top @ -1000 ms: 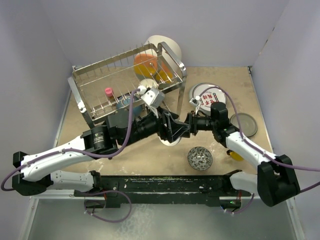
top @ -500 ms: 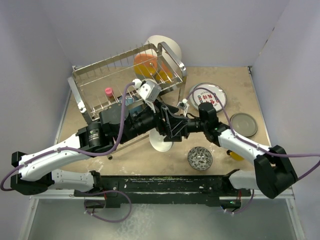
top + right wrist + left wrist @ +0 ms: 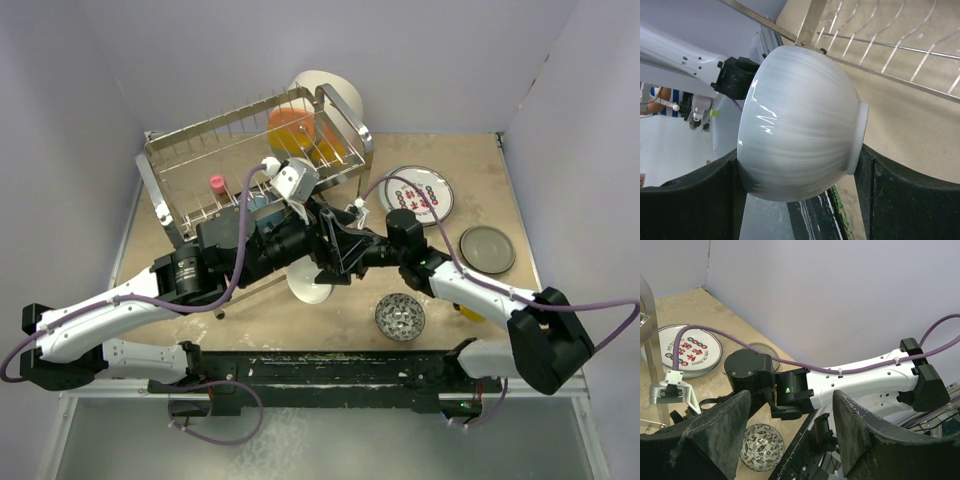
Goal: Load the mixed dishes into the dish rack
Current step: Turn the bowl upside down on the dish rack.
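My right gripper [image 3: 335,268] is shut on the white bowl [image 3: 311,286], which lies on its side between the fingers in the right wrist view [image 3: 800,135], one finger [image 3: 912,200] against its foot. It hangs just in front of the dish rack [image 3: 200,150], whose chrome wires [image 3: 880,45] show behind it. My left gripper [image 3: 338,235] is open and empty right above the right wrist; its fingers [image 3: 872,435] frame the right arm. The small grey-patterned bowl [image 3: 400,317] also shows in the left wrist view [image 3: 761,446]. The red-lettered plate [image 3: 420,193], grey plate [image 3: 487,249] and yellow cup [image 3: 470,310] lie to the right.
Orange dishes [image 3: 295,130] and a small pink piece [image 3: 216,184] sit in the rack's upper tier. A white plate [image 3: 335,90] leans behind the rack. Something blue [image 3: 262,205] shows under the upper tier. Both arms cross close together in front of the rack. Walls enclose the table.
My right arm has swung left, carrying the white bowl from the table's middle toward the rack's front. My left arm has shifted slightly left, its gripper staying open.
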Tool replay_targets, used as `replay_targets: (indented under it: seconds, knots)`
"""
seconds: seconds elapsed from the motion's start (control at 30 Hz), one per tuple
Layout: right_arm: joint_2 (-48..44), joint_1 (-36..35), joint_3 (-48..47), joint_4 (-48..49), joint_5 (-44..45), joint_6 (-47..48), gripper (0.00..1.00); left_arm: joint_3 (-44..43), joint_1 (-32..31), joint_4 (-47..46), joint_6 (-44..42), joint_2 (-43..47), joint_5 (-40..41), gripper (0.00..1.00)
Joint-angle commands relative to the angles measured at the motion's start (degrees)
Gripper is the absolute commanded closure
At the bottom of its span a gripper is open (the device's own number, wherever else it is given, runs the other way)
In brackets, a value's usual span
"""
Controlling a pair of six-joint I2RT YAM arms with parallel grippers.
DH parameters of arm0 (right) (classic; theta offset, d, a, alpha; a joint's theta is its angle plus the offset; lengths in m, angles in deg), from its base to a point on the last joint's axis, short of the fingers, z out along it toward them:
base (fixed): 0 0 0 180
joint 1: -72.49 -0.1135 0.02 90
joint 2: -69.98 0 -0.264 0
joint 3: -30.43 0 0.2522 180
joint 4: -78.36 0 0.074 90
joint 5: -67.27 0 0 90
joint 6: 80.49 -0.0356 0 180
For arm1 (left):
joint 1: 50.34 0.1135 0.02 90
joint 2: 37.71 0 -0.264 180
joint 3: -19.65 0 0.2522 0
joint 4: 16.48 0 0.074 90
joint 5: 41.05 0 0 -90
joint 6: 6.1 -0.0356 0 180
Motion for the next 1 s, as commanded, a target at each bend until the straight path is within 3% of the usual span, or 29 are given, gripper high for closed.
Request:
replay_targets:
  seconds: [0.0, 0.47, 0.97]
  knots:
    - [0.08, -2.85, -4.21, 11.25, 3.96, -4.22, 0.63, -0.99, 0.23, -1.02, 0.33, 2.24, 0.84, 0.31]
    - [7.50, -7.95, -9.08, 16.88, 8.16, -8.17, 0.64, 0.92, 0.23, -1.43, 0.00, 4.95, 2.67, 0.31]
    - [17.81, -8.93, -14.96, 23.00, 9.46, -15.92, 0.64, 0.59, 0.23, -1.11, -0.53, 5.12, 2.58, 0.31]
